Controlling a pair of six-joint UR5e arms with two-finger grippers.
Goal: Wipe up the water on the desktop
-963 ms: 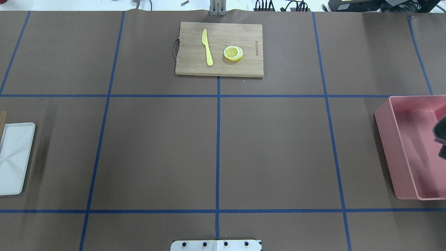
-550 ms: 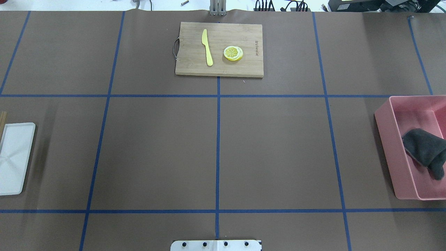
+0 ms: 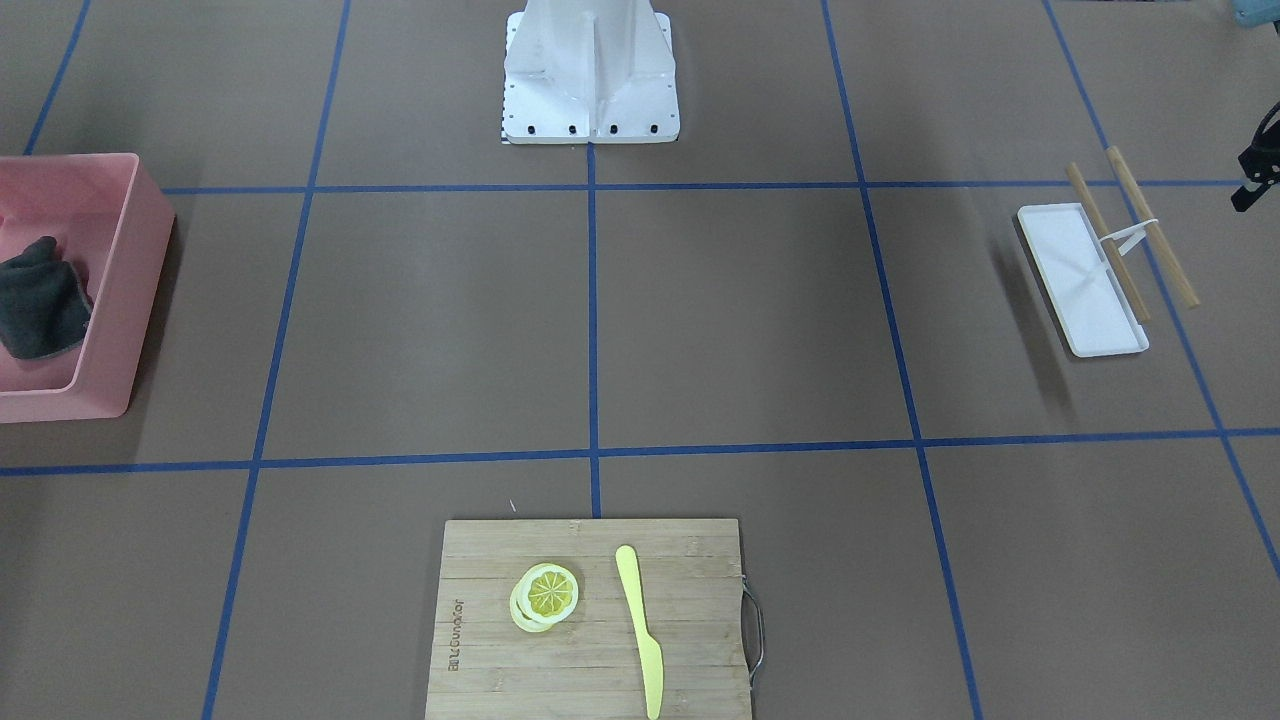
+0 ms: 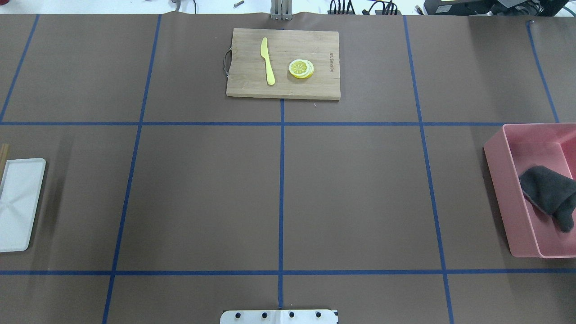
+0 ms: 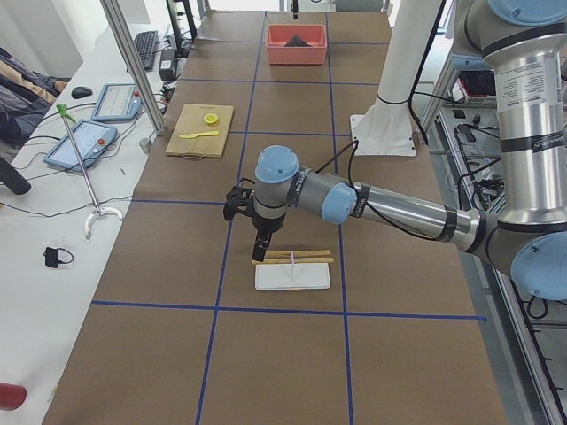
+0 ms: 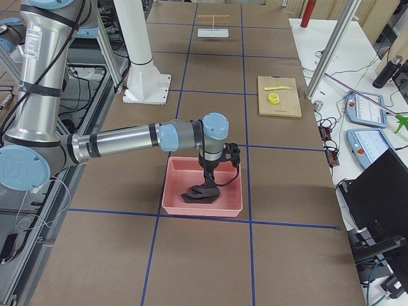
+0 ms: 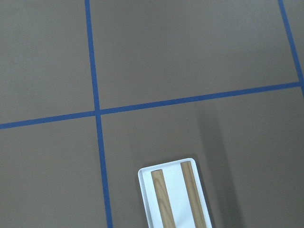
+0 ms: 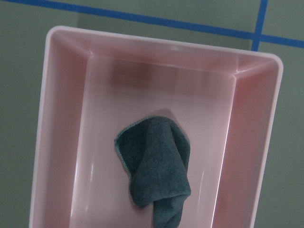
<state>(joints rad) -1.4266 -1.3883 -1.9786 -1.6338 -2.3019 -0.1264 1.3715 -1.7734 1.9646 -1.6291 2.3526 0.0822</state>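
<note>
Desktop [image 4: 360, 193]: flat matte brown, thin blue tape grid, lying under both grippers. Left edge: shallow white rectangular tray [image 4: 18, 202] with two straight wooden sticks [image 7: 164, 199] at it. The left gripper [image 5: 261, 251] hangs just above them, and I can't tell whether it's open or closed. Right edge: glossy pink rectangular bin [image 4: 508, 193] holding one crumpled dark fuzzy cloth [image 4: 546, 193]. The right gripper [image 6: 208, 177] hangs over the bin just above the cloth, and I can't tell its jaw state either. Far edge, middle: bamboo cutting board [image 4: 315, 85] with a metal handle, carrying a yellow knife [image 4: 267, 60] and stacked lemon slices [image 4: 301, 68].
</note>
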